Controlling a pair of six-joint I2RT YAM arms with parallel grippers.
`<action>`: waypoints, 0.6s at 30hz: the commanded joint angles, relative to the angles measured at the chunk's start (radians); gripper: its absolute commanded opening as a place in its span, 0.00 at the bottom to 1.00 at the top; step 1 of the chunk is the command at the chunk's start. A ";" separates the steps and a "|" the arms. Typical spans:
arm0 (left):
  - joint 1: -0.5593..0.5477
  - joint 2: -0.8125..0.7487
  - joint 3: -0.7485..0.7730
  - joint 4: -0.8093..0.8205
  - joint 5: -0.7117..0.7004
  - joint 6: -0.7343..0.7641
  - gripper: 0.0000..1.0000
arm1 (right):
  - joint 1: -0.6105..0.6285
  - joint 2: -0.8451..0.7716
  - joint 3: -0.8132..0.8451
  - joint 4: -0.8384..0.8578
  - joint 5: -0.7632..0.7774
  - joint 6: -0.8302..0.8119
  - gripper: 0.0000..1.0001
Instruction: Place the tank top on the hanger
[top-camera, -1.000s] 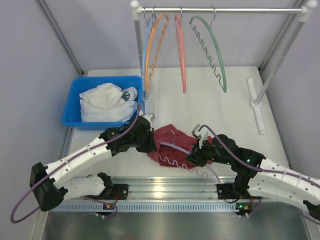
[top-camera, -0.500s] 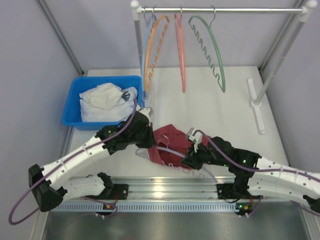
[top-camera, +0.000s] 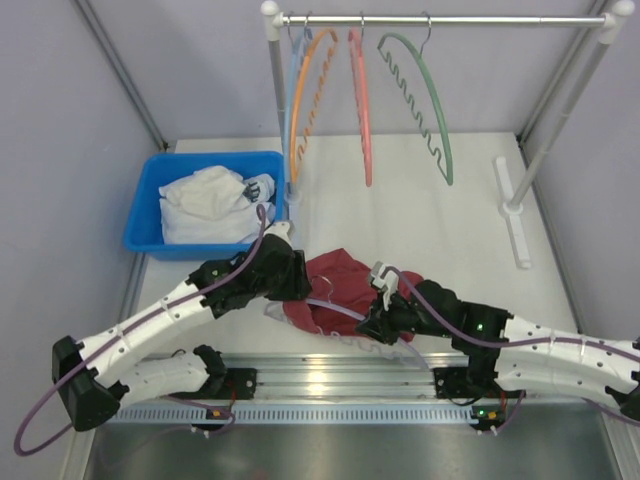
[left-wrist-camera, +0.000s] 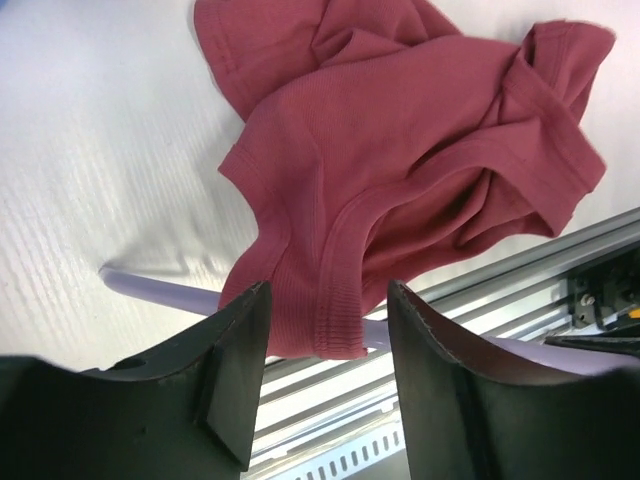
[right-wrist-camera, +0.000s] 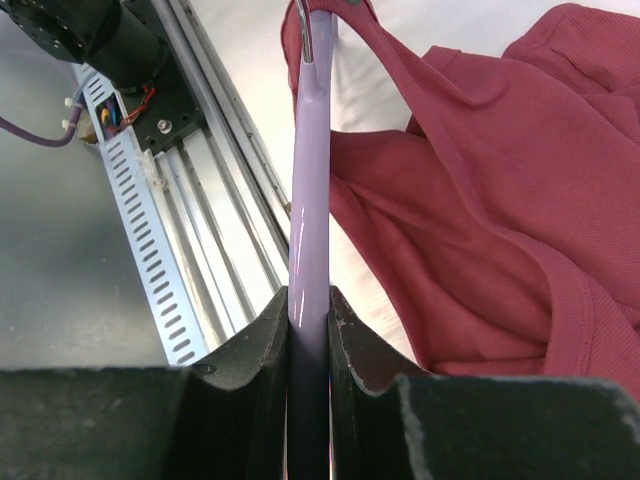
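Left gripper (left-wrist-camera: 325, 300) spread wide over tank top (left-wrist-camera: 400, 130) hem; right gripper (right-wrist-camera: 308, 305) clamped on hanger (right-wrist-camera: 312, 150).

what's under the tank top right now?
The hanger: its lavender arm runs beneath the tank top hem, above the white table. The right end effector is shut on it. How far it sits inside the fabric is hidden.

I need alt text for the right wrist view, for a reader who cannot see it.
The right gripper is shut on the lavender hanger, whose arm runs straight up the picture. The maroon tank top lies crumpled to its right on the white table, one strap crossing the hanger's far end; a metal rail lies left.
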 joint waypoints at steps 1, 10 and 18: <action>0.000 -0.039 -0.049 0.103 0.020 0.008 0.58 | 0.022 -0.013 0.000 0.128 -0.014 0.019 0.00; 0.000 -0.303 -0.185 0.190 0.060 0.037 0.63 | 0.022 0.032 -0.006 0.142 0.007 0.025 0.00; -0.023 -0.406 -0.268 0.330 0.114 0.059 0.63 | 0.022 0.085 0.005 0.168 0.004 0.029 0.00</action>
